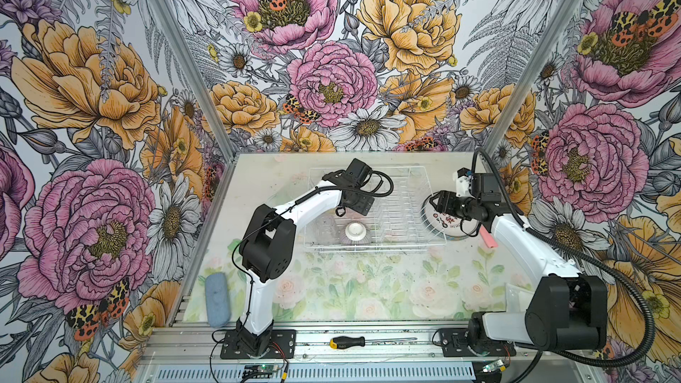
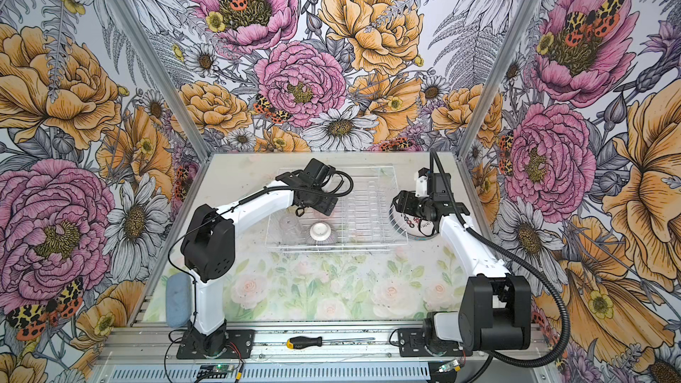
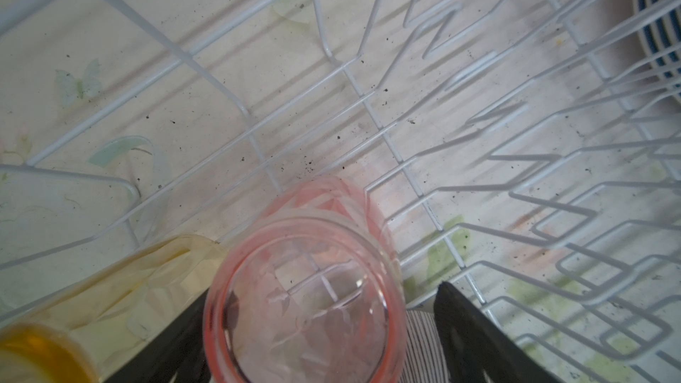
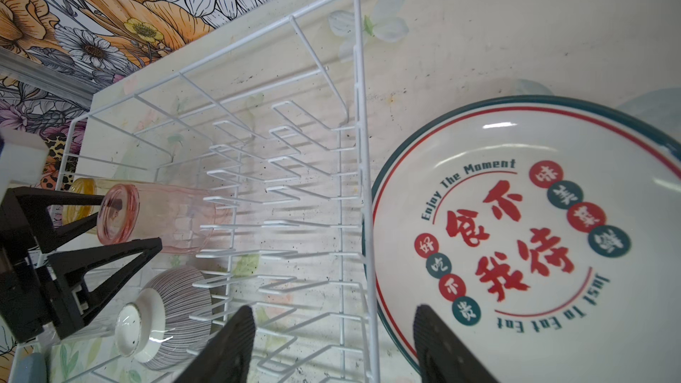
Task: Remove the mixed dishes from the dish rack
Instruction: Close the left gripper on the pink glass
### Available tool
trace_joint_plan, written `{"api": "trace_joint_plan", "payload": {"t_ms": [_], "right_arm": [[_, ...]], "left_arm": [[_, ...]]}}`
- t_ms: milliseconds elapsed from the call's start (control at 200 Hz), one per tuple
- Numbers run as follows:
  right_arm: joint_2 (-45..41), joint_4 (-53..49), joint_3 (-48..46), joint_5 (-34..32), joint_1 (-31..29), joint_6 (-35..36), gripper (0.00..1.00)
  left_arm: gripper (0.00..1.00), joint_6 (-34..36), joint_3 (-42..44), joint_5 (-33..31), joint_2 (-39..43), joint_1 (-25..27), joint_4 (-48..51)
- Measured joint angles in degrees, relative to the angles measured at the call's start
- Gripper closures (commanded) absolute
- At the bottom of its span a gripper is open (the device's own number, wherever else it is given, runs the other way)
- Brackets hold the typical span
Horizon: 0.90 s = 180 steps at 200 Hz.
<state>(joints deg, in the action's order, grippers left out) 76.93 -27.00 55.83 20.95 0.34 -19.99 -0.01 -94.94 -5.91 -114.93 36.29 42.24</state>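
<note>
Both arms look alike from here: the left arm (image 1: 313,204) and right arm (image 1: 534,252) wear glossy white shells between chunky matt-black joint housings (image 1: 265,241). A thick black corrugated hose (image 1: 650,320) loops off the right one, and a thin black cable (image 1: 251,300) runs down the left. Black bolted base plates (image 1: 283,342), black wedge-shaped fingers (image 4: 442,348).

A robot test booth in a lab is shown: printed flower walls (image 1: 331,68) are framed by aluminium posts (image 1: 184,60), a left arm (image 1: 309,204) and a right arm (image 1: 523,245) are bolted to a metal rail (image 1: 387,353), and a screwdriver (image 1: 348,342) and a bare circuit board (image 1: 259,367) are seen at the front.
</note>
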Motion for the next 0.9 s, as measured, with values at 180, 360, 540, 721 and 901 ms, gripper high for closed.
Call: {"api": "trace_joint_plan", "payload": {"t_ms": [180, 360, 540, 721, 901], "right_arm": [[0.0, 0.02, -0.17, -0.17, 0.0, 0.13, 0.3], [0.0, 0.02, -0.17, -0.22, 0.0, 0.13, 0.3], [0.0, 0.02, -0.2, -0.24, 0.0, 0.13, 0.3], [0.0, 0.02, -0.26, -0.39, 0.0, 0.13, 0.3], [0.0, 0.02, -0.28, -0.37, 0.0, 0.13, 0.3]], "left_arm": [[0.14, 0.02, -0.07, 0.24, -0.11, -0.11, 0.2], [0.17, 0.22, -0.42, 0.35, -0.37, -0.11, 0.44], [0.25, 0.59, -0.76, 0.37, -0.7, -0.15, 0.87], [0.38, 0.85, -1.62, 0.96, -1.01, -0.5, 1.4], [0.45, 0.87, -1.62, 1.97, -1.01, -1.62, 1.49]]}}
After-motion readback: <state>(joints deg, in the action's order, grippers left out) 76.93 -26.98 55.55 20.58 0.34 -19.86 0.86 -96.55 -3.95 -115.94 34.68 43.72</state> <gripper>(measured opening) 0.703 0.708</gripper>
